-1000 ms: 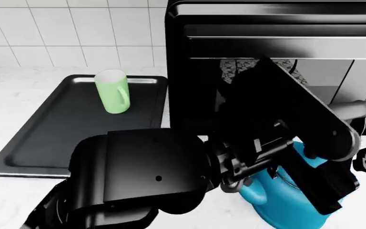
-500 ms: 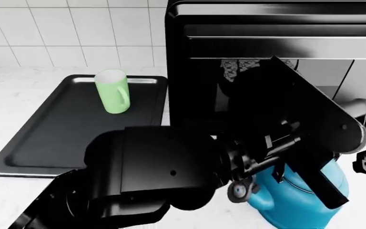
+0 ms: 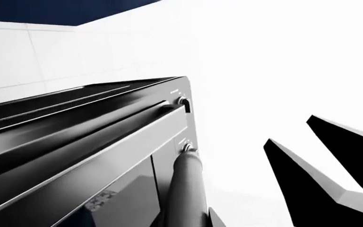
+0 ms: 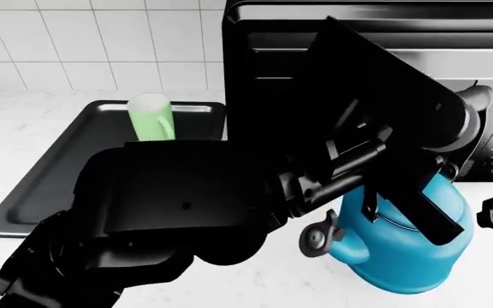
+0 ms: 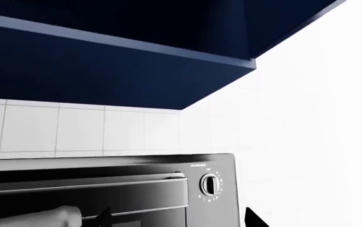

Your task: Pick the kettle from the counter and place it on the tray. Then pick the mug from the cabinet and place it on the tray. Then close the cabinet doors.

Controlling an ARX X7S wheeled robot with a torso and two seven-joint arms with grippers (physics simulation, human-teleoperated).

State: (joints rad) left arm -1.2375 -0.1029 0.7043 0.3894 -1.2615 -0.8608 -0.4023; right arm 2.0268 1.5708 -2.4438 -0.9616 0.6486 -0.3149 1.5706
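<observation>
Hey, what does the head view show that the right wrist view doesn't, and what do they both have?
Only the head view shows the blue kettle held above the white counter, the green mug standing on the dark tray, and the left arm lifting the kettle. Only the right wrist view shows the dark blue cabinet underside overhead. Both show the black oven with its control knob and the white tiled wall behind it.

Kettle (image 4: 405,247): bright blue, upright, held above white marble counter (image 4: 24,122). Mug (image 4: 151,117): pale green, upright on dark grey tray (image 4: 36,192), far end.
</observation>
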